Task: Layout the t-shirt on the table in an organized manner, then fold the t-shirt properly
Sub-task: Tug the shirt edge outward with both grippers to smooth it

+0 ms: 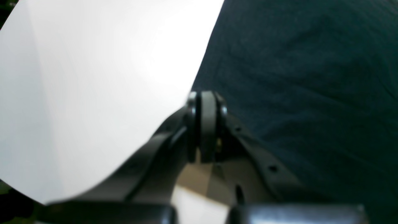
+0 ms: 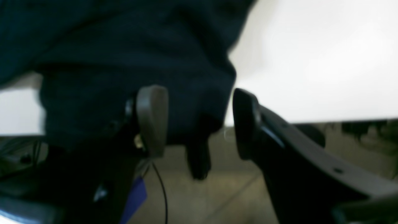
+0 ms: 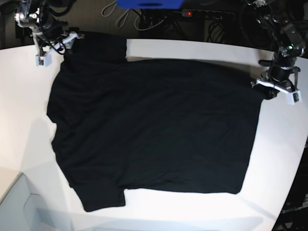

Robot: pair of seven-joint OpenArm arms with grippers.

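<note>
The black t-shirt [image 3: 154, 125] lies spread on the white table [image 3: 192, 48], with its sleeves toward the left. My left gripper [image 3: 270, 89] is at the shirt's far right corner. In the left wrist view the gripper [image 1: 206, 99] is shut, pinching the shirt's [image 1: 295, 77] corner and holding it up off the table [image 1: 93, 77]. My right gripper [image 3: 50, 48] is at the shirt's far left sleeve. In the right wrist view the gripper [image 2: 199, 124] is open, and shirt fabric [image 2: 140, 46] hangs over the table edge [image 2: 311, 62] between and behind its fingers.
A power strip with a red light [image 3: 202, 13], cables and a blue object [image 3: 149, 4] lie behind the table's far edge. The table's edge curves in at the lower right [image 3: 288, 192]. A pale ledge [image 3: 14, 202] sits at the lower left.
</note>
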